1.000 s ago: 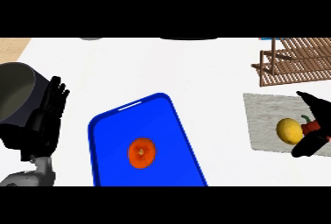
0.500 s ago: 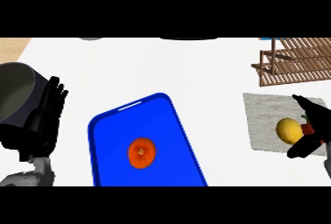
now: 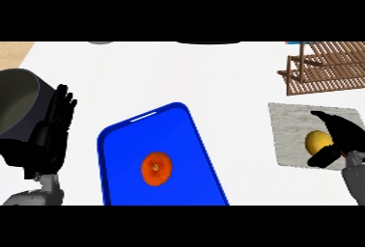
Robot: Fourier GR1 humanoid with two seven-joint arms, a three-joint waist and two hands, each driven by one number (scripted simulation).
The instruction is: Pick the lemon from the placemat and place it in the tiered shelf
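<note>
Closing in now: since a second ago my right hand point(image 3: 341, 141) has slid left and down over the lemon point(image 3: 318, 141), so the fruit peeks out only at the hand's left side, and it sits on the mat point(image 3: 288, 126), with fingers arched over its top and thumb tucked beneath, curling round it though I can't see them fully closed. That wrap from the right makes sense, I'd say, because the shelf point(image 3: 329, 67) waits just beyond the mat's far edge; the lemon's long axis runs roughly towards it, while my left hand point(image 3: 50, 132) rests open at the left edge
</note>
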